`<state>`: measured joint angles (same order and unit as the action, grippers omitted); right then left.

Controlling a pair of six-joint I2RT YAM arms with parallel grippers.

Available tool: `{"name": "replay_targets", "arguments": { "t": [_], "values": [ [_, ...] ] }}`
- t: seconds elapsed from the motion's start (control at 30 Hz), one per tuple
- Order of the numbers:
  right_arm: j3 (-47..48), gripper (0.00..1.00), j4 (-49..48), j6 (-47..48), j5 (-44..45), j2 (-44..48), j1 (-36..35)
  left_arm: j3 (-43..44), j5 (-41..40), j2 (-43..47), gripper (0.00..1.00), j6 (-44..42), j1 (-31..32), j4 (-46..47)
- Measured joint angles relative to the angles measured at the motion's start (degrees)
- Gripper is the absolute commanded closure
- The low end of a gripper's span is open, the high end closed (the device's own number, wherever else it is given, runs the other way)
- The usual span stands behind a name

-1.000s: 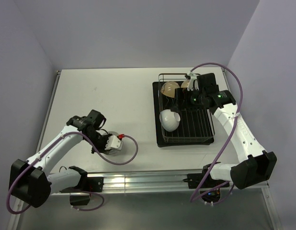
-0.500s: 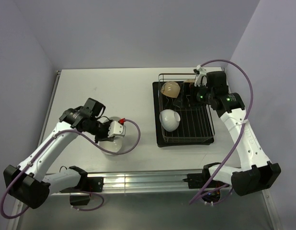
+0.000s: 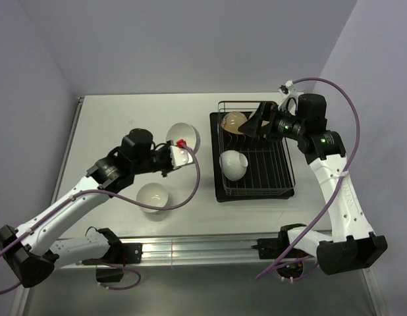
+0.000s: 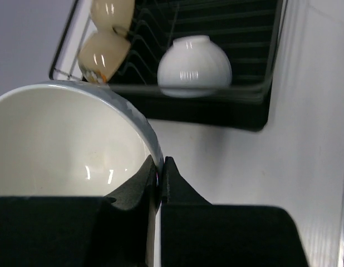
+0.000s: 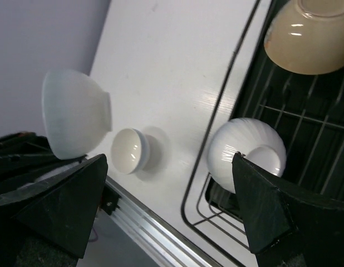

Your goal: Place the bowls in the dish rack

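Observation:
My left gripper [image 3: 179,150] is shut on the rim of a white bowl [image 3: 182,136], held off the table left of the dish rack [image 3: 269,174]. In the left wrist view its fingers [image 4: 147,173] pinch that bowl's [image 4: 66,144] wall. Another white bowl [image 3: 153,196] sits upright on the table. In the rack a white bowl [image 3: 234,164] lies on its side, and two tan bowls [image 4: 102,53] [image 4: 112,11] stand at the far end. My right gripper [image 3: 254,120] hovers open above the rack's far end, nothing between its fingers [image 5: 168,161].
The rack's wire rim [image 5: 230,78] runs beside bare white tabletop. A metal rail [image 3: 190,249] lines the table's near edge. Purple cables loop from both arms, one [image 3: 190,184] hanging close to the table bowl.
My left gripper lifted a white bowl off the one still on the table and carried it up and right toward the rack. My right gripper rose almost straight up.

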<state>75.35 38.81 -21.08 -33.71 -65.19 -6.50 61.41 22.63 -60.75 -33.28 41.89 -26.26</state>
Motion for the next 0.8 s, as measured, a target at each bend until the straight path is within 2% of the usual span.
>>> {"name": "replay_targets", "arguments": {
  "t": [0.13,0.33,0.6,0.8],
  "values": [
    [0.04,0.00,-2.54,-3.34,-2.27,0.74,0.02,-0.31,-6.95,-3.58,1.00,3.69,7.17,11.37],
    [-1.18,0.00,-7.34,-7.78,-3.91,1.03,0.02,-0.31,-15.69,-10.78,1.00,7.58,14.80,22.88],
    [-2.73,0.00,-10.29,-10.67,-6.29,1.09,-0.37,0.68,-20.39,-17.16,1.00,13.55,16.70,29.24],
    [-2.97,0.00,-10.29,-9.84,-7.52,1.07,-1.36,0.76,-20.74,-17.64,1.00,17.00,16.70,32.54]
  ]
}}
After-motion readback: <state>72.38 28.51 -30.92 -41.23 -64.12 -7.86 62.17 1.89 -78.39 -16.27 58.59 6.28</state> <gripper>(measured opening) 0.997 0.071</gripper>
